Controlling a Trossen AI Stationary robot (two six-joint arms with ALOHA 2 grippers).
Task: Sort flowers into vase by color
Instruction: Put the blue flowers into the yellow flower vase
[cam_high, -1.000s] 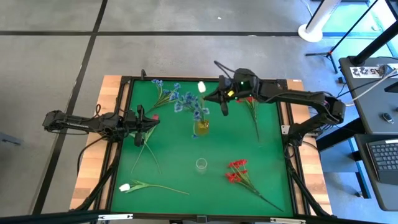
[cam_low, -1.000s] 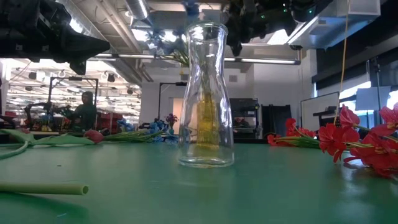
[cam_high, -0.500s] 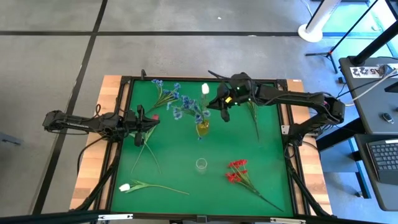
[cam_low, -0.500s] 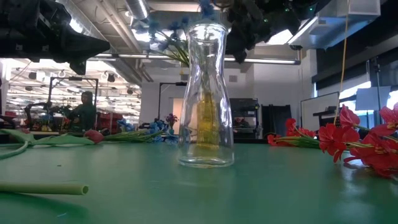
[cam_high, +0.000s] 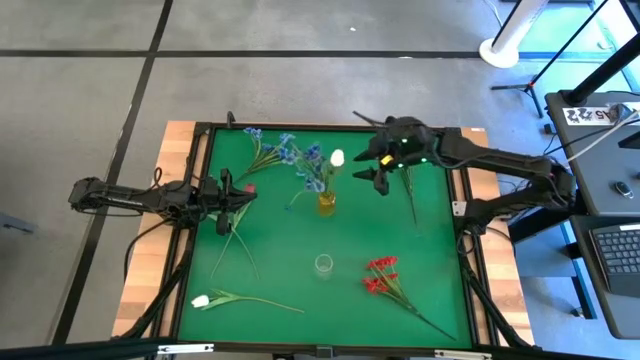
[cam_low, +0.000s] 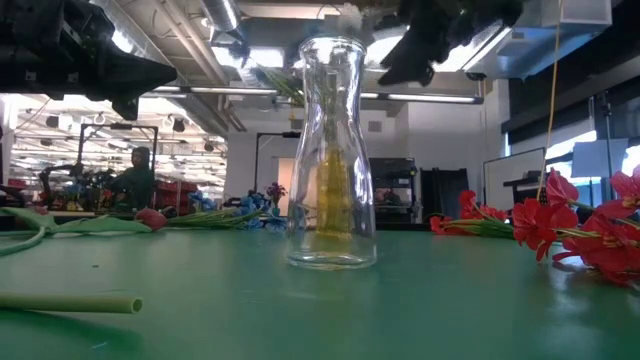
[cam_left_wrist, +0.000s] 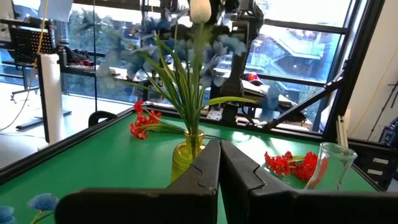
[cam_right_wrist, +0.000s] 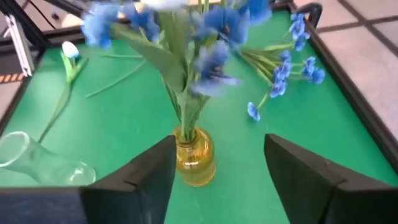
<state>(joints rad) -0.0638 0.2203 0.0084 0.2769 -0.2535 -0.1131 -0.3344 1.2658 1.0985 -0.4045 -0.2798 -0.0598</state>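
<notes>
We are holding our right claw above the counter at upper centre of the high view, just right of the yellow vase. Its fingers are standing wide apart in its own wrist view and gripping nothing. Our left claw is waiting at the left edge of the counter, fingers pressed together with nothing between them.

The yellow vase is carrying a bunch of blue sprays with a white bud on top, so we are judging that sorting is only partly done, and the white among the blue may not fit a sort by colour. The clear vase, low centre in the high view, is standing bare.

Still lying on the counter: a blue spray at upper left, a pink bud just beside the left claw, a white tulip at lower left, a red spray at lower right, and another stem under the right arm.

For room, we are seeing wide bare green between the two vases and around the clear one. The blue spray is lying close to the upper rim, and the white tulip close to the left rim, so reaches there are looking tighter. The tall bunch is standing right beside the right claw, so any sideways sweep is risking a knock.
</notes>
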